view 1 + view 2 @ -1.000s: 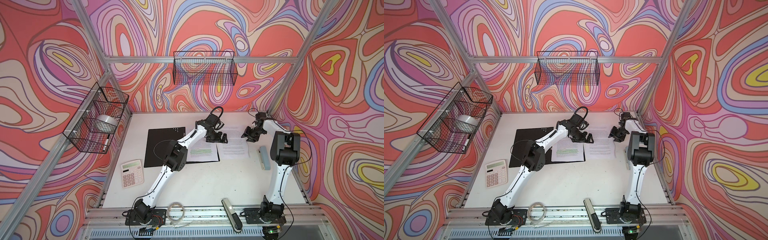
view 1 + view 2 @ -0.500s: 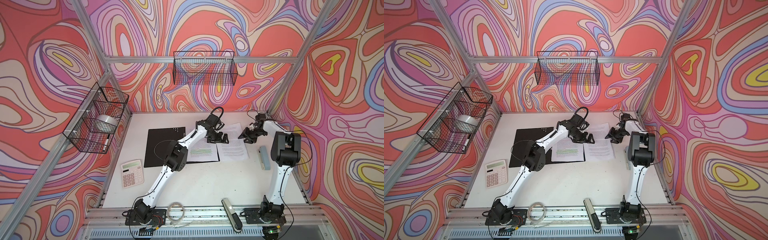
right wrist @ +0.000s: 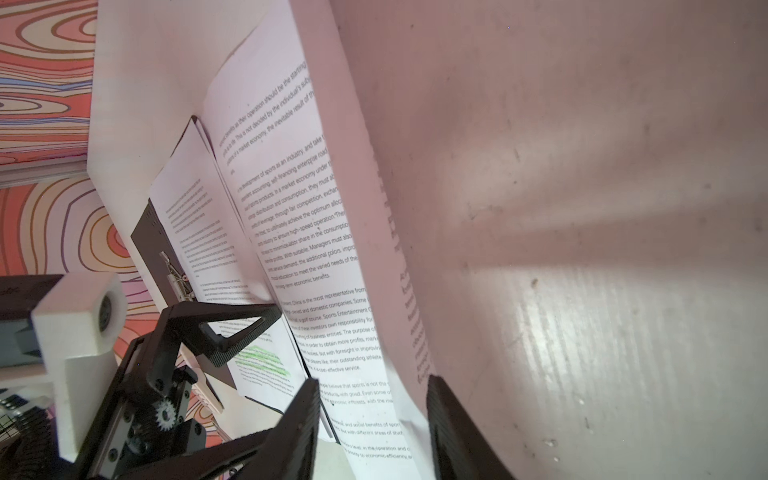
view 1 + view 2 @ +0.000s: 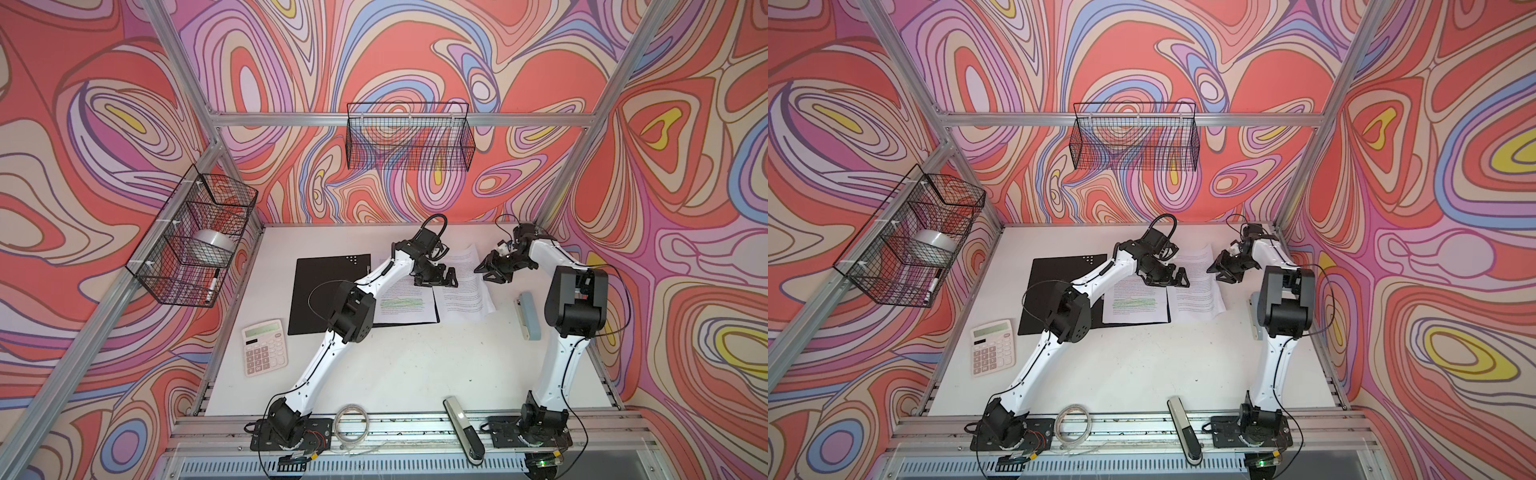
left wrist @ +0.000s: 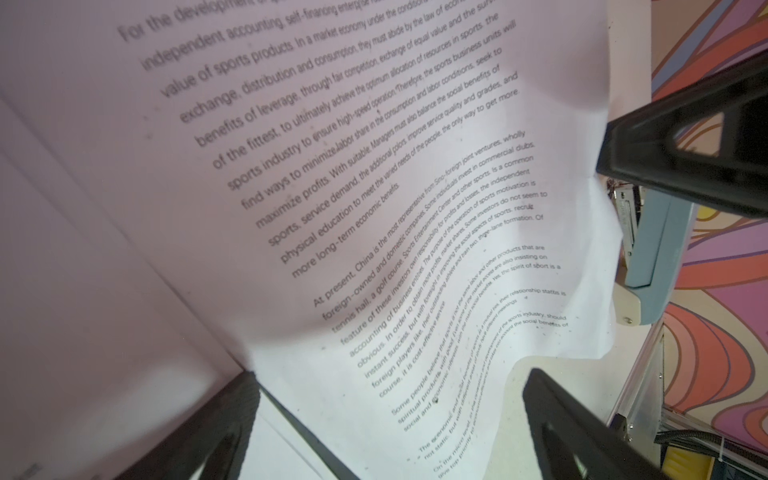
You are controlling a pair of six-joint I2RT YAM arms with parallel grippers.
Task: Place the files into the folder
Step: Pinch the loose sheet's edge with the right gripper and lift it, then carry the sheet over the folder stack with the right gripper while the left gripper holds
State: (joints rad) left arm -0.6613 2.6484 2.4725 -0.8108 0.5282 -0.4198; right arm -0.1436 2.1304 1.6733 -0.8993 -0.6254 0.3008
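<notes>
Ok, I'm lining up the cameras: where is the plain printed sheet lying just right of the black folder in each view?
In a top view: sheet, centre, right of the folder.
In a top view: same place.
Left wrist: fills the middle, rippled.
Right wrist: crosses the middle, one edge lifted.
Shared landmark: left gripper, black fingers by the sheet in all four.

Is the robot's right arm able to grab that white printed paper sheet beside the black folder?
Probably yes. The right gripper is open, and the curled-up edge of the white printed paper sheet sits between its jaws. The left gripper is close by but seems not to block it.
</notes>
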